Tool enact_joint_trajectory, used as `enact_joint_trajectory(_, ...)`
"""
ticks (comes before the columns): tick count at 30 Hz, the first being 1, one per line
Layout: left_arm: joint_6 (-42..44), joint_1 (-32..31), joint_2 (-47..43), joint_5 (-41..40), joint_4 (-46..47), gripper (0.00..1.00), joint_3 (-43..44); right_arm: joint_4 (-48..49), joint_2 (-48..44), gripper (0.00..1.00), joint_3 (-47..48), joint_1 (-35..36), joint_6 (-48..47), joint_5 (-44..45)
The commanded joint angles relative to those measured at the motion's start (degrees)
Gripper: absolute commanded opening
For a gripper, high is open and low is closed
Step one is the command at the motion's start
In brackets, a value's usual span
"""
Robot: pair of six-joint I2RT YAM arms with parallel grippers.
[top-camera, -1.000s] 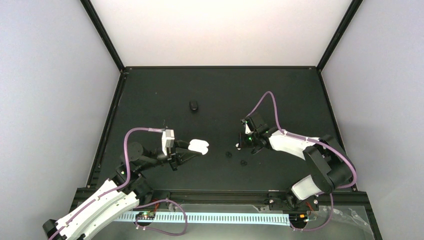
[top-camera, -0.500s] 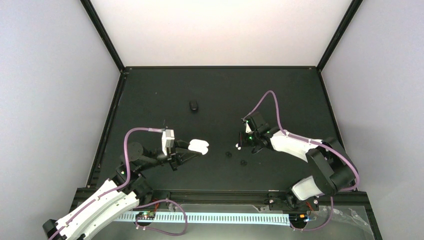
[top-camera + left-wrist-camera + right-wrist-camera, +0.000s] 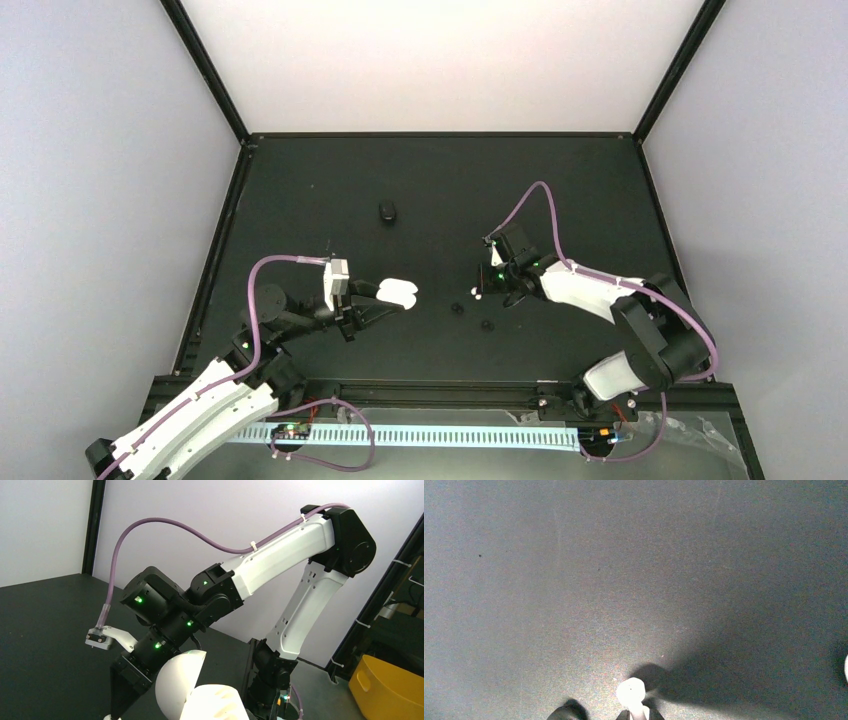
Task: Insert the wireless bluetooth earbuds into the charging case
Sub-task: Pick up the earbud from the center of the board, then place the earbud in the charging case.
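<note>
My left gripper (image 3: 378, 296) is shut on the white charging case (image 3: 398, 292), held just above the table left of centre. The left wrist view shows the case (image 3: 215, 702) with its lid (image 3: 172, 685) swung open. My right gripper (image 3: 482, 288) points down at the table's middle, shut on the stem of a white earbud (image 3: 631, 692) whose round head is close over the mat. That earbud (image 3: 477, 293) is a small white speck from above. Two black earbuds (image 3: 457, 309) (image 3: 487, 325) lie on the mat just in front of the right gripper.
A black oval case (image 3: 387, 211) lies farther back on the black mat (image 3: 560, 180). The right arm (image 3: 280, 555) fills the left wrist view. Something white shows at the right edge (image 3: 846, 668) of the right wrist view. Walls enclose the table on three sides.
The right gripper has shifted very slightly with the white earbud. The left arm and the case have not moved.
</note>
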Motion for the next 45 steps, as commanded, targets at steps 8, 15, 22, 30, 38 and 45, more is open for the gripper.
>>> enact_joint_trajectory(8,-0.18,-0.12,0.49,0.57,1.54,0.02,0.17,0.61,1.16,0.07,0.11,-0.30,-0.68,-1.12)
enact_joint_trajectory(15,-0.07,-0.10,0.34,0.67,1.59,0.02,0.19,-0.12,-1.52,0.01,0.23,-0.30,-1.03,-0.31)
enact_joint_trajectory(22,0.12,-0.11,-0.07,1.32,1.69,0.02,0.51,-6.17,-18.55,0.01,2.66,0.15,-7.92,-6.58)
enact_joint_trajectory(30,0.00,-0.19,-0.42,3.77,4.50,0.02,0.27,-17.42,-41.60,0.01,11.71,3.52,-22.12,-18.31)
enact_joint_trajectory(38,-1.52,-0.63,1.53,6.52,9.58,0.02,-0.95,-33.86,-42.70,0.01,25.01,6.78,-31.74,-16.06)
enact_joint_trajectory(45,-0.91,-3.43,5.30,5.65,14.14,0.02,-1.06,-44.65,-35.10,0.01,38.59,23.40,-35.34,2.70)
